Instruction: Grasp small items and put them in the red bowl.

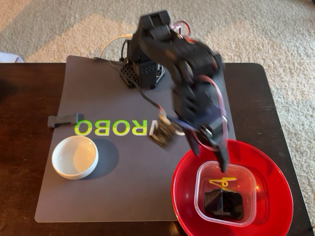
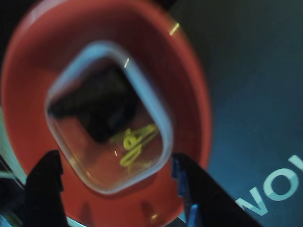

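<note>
- The robot arm's fingers (image 1: 222, 167) are hanging spread apart and empty over the near rim of the clear tub (image 1: 226, 194); the wrist view shows both fingers (image 2: 45, 189) flanking the tub (image 2: 109, 123) with nothing between them
- The tub is sitting inside the red bowl (image 1: 268, 167), holding the thin yellow looped piece and a black plastic part (image 1: 224, 204)
- The small white bowl (image 1: 75, 157) is waiting on the grey mat (image 1: 128, 187), well apart from the red bowl, with a small dark piece (image 1: 64, 120) lying near the mat's far left edge
- Judging by this, a drop-off is finishing; the next move is calling for a swing across the counter (image 1: 24, 123) to the small dark piece, fingers staying wide to grasp it
</note>
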Controlling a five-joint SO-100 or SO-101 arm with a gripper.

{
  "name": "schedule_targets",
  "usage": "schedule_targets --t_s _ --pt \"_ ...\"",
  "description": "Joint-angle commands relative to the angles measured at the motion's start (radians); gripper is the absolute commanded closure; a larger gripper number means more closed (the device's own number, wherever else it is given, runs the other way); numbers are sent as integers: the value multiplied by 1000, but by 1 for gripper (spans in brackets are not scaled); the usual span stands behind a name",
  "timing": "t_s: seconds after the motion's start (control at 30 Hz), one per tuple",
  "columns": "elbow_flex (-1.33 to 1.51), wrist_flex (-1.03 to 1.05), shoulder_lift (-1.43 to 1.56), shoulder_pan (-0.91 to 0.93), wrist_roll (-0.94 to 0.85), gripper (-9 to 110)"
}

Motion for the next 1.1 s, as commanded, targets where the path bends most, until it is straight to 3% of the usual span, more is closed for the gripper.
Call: schedule_targets --t_s 0.0,0.2,0.4,0.7,1.07 --pt "98 54 239 265 3 72" --pt "733 -63 492 690 103 73" --pt "1207 -279 741 857 215 73" --pt "1230 -537 525 936 259 74" --pt "1223 -673 328 934 255 80"
